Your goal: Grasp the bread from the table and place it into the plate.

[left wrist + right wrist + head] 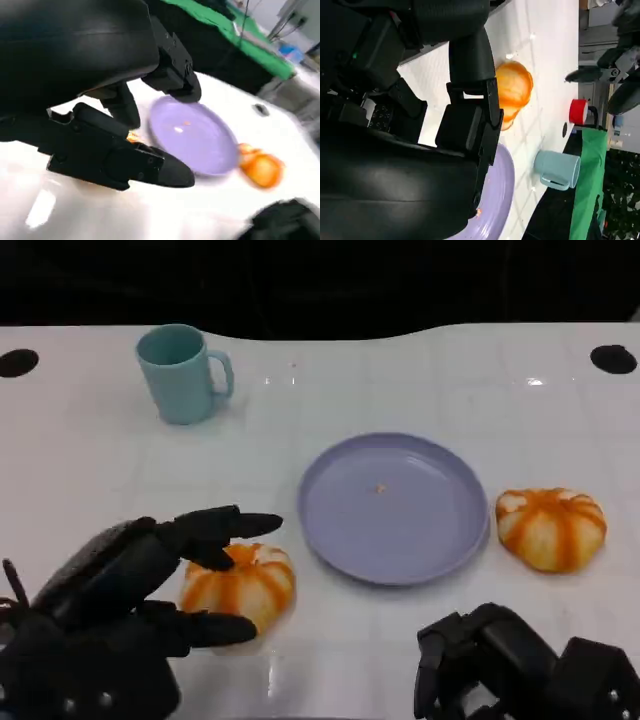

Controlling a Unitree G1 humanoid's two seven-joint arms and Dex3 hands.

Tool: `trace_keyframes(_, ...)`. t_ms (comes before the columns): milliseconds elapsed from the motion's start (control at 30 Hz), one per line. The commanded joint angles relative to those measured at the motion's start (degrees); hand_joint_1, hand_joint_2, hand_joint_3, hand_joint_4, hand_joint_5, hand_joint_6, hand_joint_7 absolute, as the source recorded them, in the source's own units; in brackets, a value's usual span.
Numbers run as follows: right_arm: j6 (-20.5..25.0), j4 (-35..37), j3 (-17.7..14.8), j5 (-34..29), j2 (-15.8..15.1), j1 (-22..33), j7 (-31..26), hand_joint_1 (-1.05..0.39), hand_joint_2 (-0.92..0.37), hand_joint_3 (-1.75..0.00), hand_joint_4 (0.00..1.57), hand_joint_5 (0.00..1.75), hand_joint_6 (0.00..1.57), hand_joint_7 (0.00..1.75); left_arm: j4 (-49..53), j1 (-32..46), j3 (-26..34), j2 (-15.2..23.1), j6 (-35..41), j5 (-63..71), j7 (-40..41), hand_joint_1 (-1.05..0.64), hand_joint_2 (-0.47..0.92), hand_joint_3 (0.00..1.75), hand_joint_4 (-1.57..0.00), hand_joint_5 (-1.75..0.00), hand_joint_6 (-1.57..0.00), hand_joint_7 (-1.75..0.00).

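An orange-striped bread roll [245,585] lies on the white table near its front left. My left hand [120,610] reaches over it, one finger across its top and the thumb along its near side, fingers straight and apart. Most of the roll [133,136] shows between those fingers [125,162]. The lilac plate [393,508] [197,136] sits empty at the centre, just right of the roll. A second roll [551,528] [516,90] lies right of the plate. My right hand [515,665] rests at the front right, fingers curled in on nothing.
A light blue mug [183,373] [558,170] stands at the back left. Two dark holes [612,358] mark the table's far corners. In the right wrist view, a red cup [579,111] and a green cloth [587,180] lie beyond the table.
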Motion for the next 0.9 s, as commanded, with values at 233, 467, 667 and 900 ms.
trace_keyframes(233,-1.38,1.02,-0.72,0.77,-0.61,-0.48,0.21,-1.05,-0.12,-1.37,1.53,1.31,1.57,1.06,-4.17,-3.16,-6.32,3.47,4.12,23.36,1.81,-0.67,0.92,0.01,-0.39,-0.23,-0.28,0.0)
trace_keyframes(467,-1.39,1.69,-0.94,1.7,-0.63,-1.02,0.65,-1.05,-0.11,-1.36,1.57,1.3,1.57,1.07,-1.89,-6.82,-11.51,2.36,7.89,32.33,-0.16,-0.63,0.84,0.0,-0.34,-0.11,-0.21,0.0)
trace_keyframes(667,-1.17,1.59,-0.94,1.27,-0.93,-1.18,0.4,-1.05,-0.13,-1.34,1.56,1.28,1.57,1.08,2.99,-9.63,-14.77,1.43,9.22,34.69,-0.73,-0.63,0.82,0.0,-0.35,-0.09,-0.19,0.0)
trace_keyframes(900,-1.84,1.78,-0.9,1.13,-0.83,-0.99,0.21,-1.05,-0.15,-1.33,1.56,1.28,1.57,1.08,11.07,-14.16,-19.27,0.1,11.34,36.44,-2.69,-0.62,0.82,0.0,-0.34,-0.07,-0.18,0.0)
